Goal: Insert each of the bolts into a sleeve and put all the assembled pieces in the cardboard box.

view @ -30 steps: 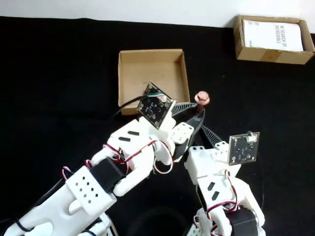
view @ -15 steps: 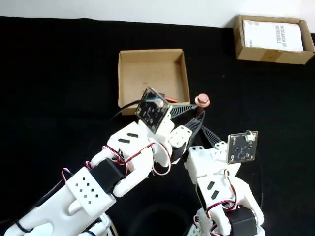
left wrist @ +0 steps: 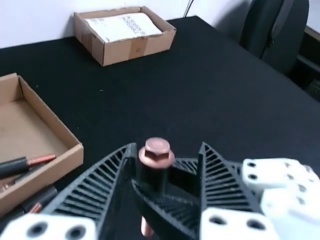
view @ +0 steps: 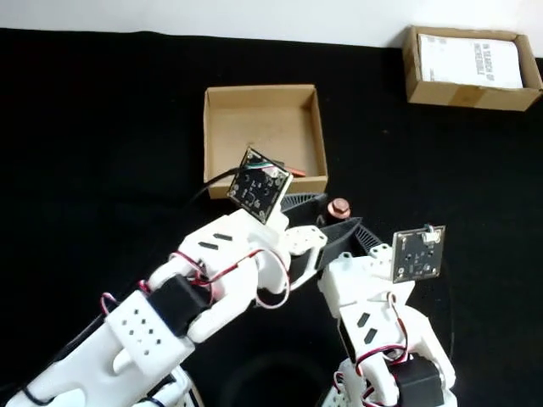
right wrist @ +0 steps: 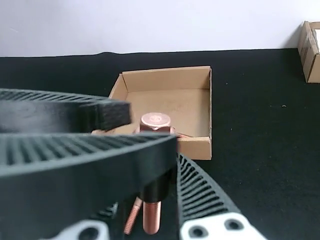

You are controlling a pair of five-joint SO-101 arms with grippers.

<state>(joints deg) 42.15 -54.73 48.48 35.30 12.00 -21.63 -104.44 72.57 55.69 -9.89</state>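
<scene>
A copper bolt [view: 338,207] stands upright in a black sleeve [left wrist: 150,172], head up and threaded end [right wrist: 150,220] sticking out below. My right gripper [right wrist: 165,175] is shut on the sleeve, just in front of the cardboard box [view: 263,91]. My left gripper [left wrist: 167,152] is open around the same piece: one fingertip lies against the sleeve and the other stands apart. Both black grippers overlap at the bolt in the high view. Sleeved bolts [left wrist: 25,164] lie in the box's near corner.
A second cardboard box [view: 471,95] with a white printed sheet sits at the far right corner of the black table. The left arm's wrist camera board [view: 259,182] hangs over the near edge of the open box. Bare tabletop lies to the left and right.
The bolt has come down and back toward the arms, from beside the box's right corner. The left gripper has shifted in around it.
</scene>
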